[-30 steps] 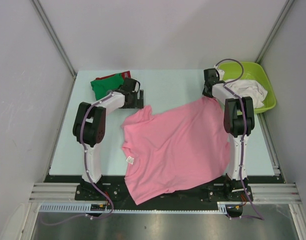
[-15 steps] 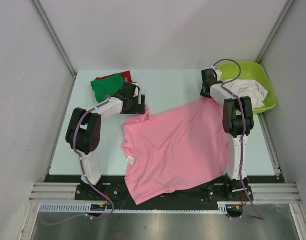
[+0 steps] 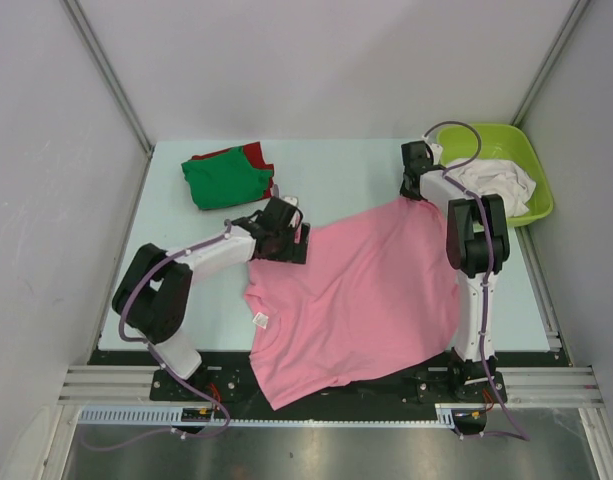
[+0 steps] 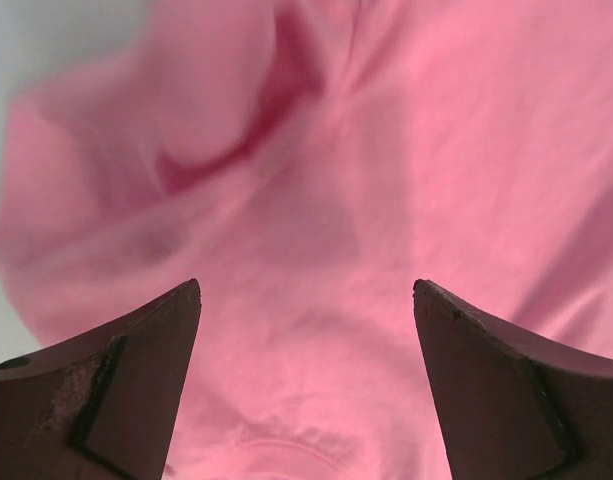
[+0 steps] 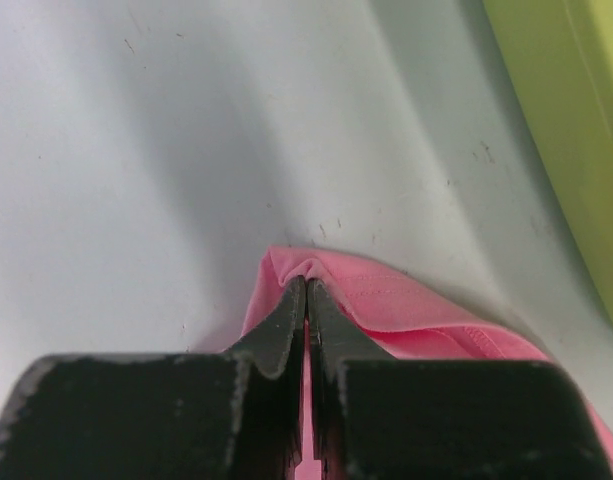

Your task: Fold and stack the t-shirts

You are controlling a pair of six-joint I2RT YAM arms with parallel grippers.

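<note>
A large pink t-shirt (image 3: pixel 361 290) lies spread over the middle of the table, its small neck label (image 3: pixel 261 320) at the left. My left gripper (image 3: pixel 289 243) hovers open over the shirt's far-left sleeve; in the left wrist view pink cloth (image 4: pixel 316 200) fills the space between its wide-apart fingers (image 4: pixel 136 380). My right gripper (image 3: pixel 414 190) is shut on the shirt's far-right corner (image 5: pixel 366 290), pinched between its fingertips (image 5: pixel 308 285). A folded green t-shirt (image 3: pixel 224 180) lies on a red t-shirt (image 3: pixel 254 152) at the far left. White t-shirts (image 3: pixel 496 178) sit in the tub.
The lime-green plastic tub (image 3: pixel 531 160) stands at the far right corner, close behind the right arm; its wall (image 5: pixel 576 130) shows in the right wrist view. The pink shirt's near hem hangs over the table's front edge (image 3: pixel 316 385). Grey walls enclose the table.
My left arm has swung from beside the green and red stack down and right, onto the pink shirt's sleeve. The right gripper has barely moved, still pinching the corner.
</note>
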